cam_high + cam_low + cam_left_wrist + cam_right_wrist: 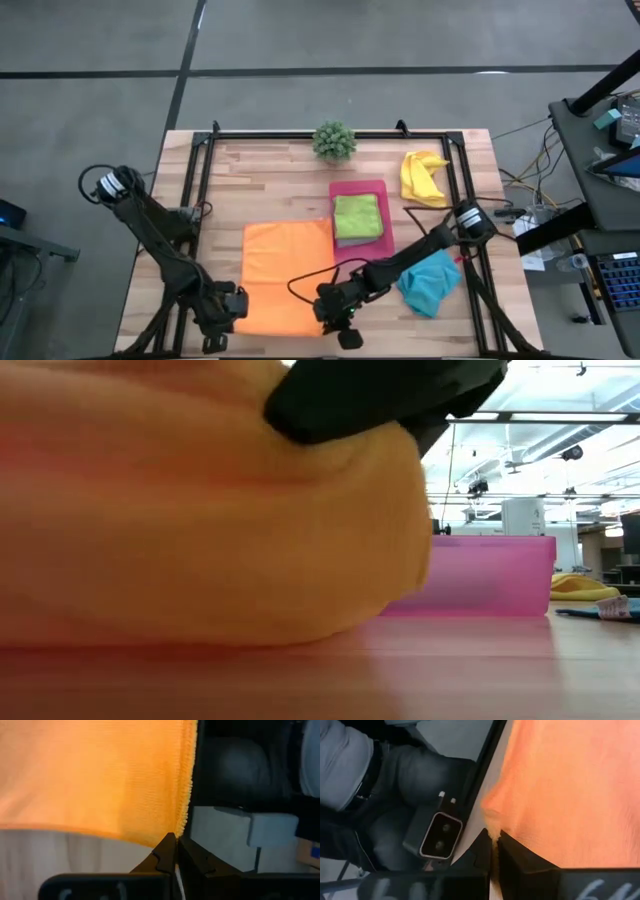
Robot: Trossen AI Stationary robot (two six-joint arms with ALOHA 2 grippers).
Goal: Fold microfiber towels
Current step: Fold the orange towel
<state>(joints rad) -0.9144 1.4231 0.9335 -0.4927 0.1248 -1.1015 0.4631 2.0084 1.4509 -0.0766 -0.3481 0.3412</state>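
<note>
Both grippers I see pinched on the near corners of the orange towel (288, 275), which lies spread on the table (270, 190): left gripper (222, 335) on its left corner, right gripper (345, 330) on its right. Lime green towel (357, 217) sits folded on the pink tray (360, 190); yellow towel (422, 177) and turquoise towel (430, 282) lie crumpled to the right.

Wooden table (280, 180), towels (285, 275), tray (360, 190), plant (334, 140)

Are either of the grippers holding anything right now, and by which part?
Both hold the orange towel: left gripper and right gripper each pinch a corner of its near edge.
</note>
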